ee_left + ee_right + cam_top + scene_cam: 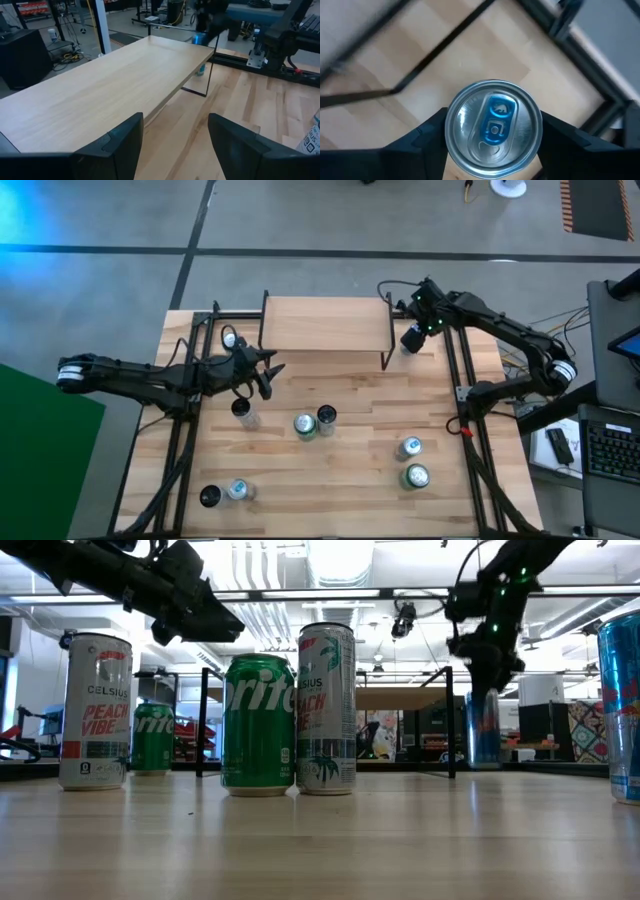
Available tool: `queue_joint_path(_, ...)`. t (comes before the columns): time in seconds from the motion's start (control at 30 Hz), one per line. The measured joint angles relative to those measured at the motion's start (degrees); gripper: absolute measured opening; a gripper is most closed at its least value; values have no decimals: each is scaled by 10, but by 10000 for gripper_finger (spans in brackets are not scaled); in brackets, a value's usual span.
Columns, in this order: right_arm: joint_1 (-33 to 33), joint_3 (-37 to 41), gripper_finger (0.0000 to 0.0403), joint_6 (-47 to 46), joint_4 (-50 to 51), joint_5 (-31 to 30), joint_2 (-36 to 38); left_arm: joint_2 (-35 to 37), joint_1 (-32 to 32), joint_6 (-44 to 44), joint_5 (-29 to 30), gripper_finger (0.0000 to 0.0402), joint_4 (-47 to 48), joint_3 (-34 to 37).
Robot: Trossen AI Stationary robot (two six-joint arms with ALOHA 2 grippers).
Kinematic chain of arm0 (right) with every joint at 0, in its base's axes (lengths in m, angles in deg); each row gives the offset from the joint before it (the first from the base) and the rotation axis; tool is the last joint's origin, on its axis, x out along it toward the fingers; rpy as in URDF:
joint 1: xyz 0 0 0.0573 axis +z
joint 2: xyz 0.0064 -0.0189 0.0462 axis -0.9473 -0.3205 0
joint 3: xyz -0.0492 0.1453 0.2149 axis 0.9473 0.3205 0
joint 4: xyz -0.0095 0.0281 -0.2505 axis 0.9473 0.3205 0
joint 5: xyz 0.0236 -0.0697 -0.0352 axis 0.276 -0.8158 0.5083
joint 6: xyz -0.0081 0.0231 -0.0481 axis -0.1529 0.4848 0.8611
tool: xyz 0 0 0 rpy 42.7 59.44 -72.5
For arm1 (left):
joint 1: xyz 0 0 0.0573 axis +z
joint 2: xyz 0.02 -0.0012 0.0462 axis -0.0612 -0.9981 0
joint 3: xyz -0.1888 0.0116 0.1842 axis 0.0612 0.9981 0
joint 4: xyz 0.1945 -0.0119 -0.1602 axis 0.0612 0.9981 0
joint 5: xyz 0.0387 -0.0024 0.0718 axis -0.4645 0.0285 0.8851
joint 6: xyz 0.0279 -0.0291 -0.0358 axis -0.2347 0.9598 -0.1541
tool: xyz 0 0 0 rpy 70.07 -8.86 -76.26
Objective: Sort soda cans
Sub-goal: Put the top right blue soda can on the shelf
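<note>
The raised shelf (325, 322) blocks the far middle of the surface (350, 470). Two cans (315, 423) stand mid-surface, with bare wood open between them and the right-hand pair (411, 462).

Bright, even indoor light fills every view. In the low view, long ceiling light strips (300, 592) glow white behind the arms, leaving the arms as dark silhouettes. The nearest stretch of the wooden surface (320, 850) is soft and out of focus, while the green Sprite can (258, 725) is sharp, with pale highlights down its side. From above, a blue glare (25, 210) washes the floor beyond the surface's far left corner, and the cans cast only short, faint shadows. In the right wrist view, the silver can top (492, 128) is crisp and shiny; the surface and dark rods behind it are smeared with blur.
</note>
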Motion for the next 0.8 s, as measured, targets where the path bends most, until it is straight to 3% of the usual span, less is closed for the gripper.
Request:
queue_joint_path(0.17, 0, -66, 242, -34, 57, -9, 19, 0, 0, -1, 0, 209, 0, 0)
queue_joint_path(0.37, 0, -181, 237, -53, 138, -66, 12, 0, 0, -1, 0, 209, 0, 0)
queue_joint_path(0.8, 0, -351, 240, -69, 160, -77, -41, 0, 1, -16, 0, 209, -22, 0)
